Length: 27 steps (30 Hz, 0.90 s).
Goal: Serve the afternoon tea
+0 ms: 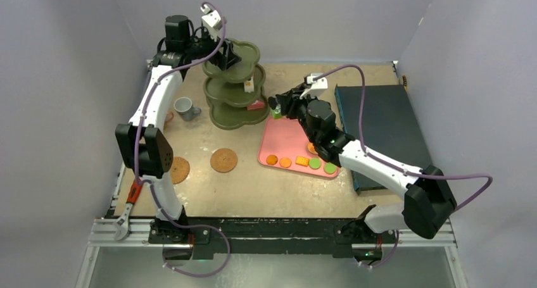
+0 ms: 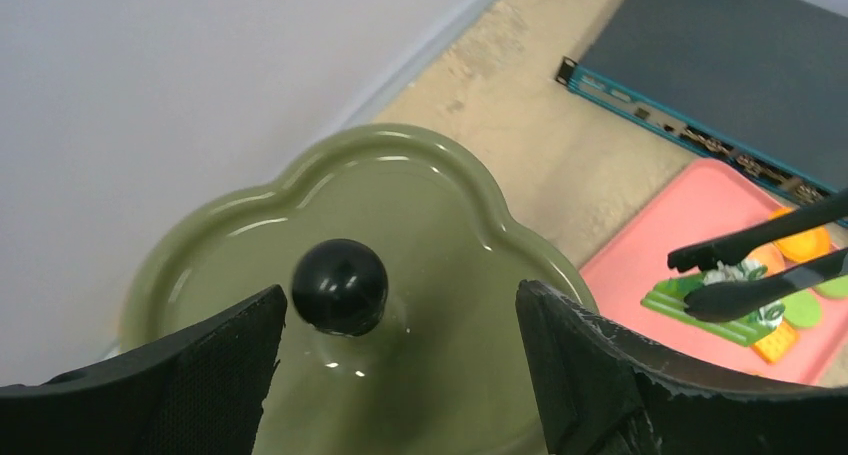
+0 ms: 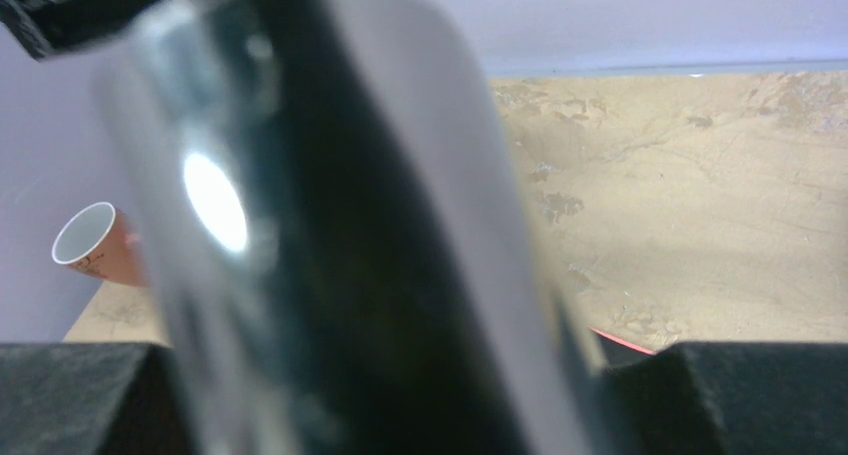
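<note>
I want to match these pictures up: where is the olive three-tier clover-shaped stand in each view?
Top view: the olive three-tier clover-shaped stand is upper middle, left of the flat pink rectangular tray.
Left wrist: its top tier fills the lower centre.
Right wrist: not recognisable.
Shared landmark: the sandy tabletop.

One olive stand [image 1: 231, 117] just left of the pink tray [image 1: 285, 139], two cups further left, one grey-blue cup [image 1: 185, 107], one terracotta cup [image 3: 88, 243], two brown coasters [image 1: 223, 160] near-left of the tray, three orange pastries [image 1: 285, 162] and two green pastries [image 1: 315, 163] along its near edge, one pair of black tongs [image 2: 760, 241], one dark box [image 1: 380, 130] right of the tray.
</note>
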Tool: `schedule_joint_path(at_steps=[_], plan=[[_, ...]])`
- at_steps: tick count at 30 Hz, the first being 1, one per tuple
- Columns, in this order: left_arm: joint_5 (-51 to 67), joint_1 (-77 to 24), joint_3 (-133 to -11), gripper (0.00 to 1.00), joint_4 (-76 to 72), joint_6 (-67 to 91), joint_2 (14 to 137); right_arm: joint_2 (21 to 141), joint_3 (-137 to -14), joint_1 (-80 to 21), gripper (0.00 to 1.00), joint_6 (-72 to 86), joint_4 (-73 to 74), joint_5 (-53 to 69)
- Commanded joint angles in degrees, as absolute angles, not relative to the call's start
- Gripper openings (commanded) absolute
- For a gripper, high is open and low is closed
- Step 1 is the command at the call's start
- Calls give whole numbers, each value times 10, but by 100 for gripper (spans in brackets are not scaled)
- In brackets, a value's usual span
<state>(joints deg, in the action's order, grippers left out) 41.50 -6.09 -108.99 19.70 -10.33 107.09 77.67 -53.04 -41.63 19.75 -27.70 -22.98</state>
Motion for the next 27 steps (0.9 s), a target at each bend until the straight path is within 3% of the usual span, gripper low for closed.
schedule_joint_path(at_steps=[1,7,12,19,27], plan=[[495,-60,-1127,82,225,-155,1101,751,-532,-418,27,199,-304,-238],[486,-53,-1113,51,152,-102,1112,741,-523,-418,27,198,-304,-237],[477,-47,-1066,12,33,-28,1092,740,-512,-418,27,202,-305,-235],[399,-49,-1053,6,20,-14,1080,739,-510,-418,27,204,-307,-236],[216,-101,-938,4,-50,18,989,754,-517,-418,27,200,-313,-240]])
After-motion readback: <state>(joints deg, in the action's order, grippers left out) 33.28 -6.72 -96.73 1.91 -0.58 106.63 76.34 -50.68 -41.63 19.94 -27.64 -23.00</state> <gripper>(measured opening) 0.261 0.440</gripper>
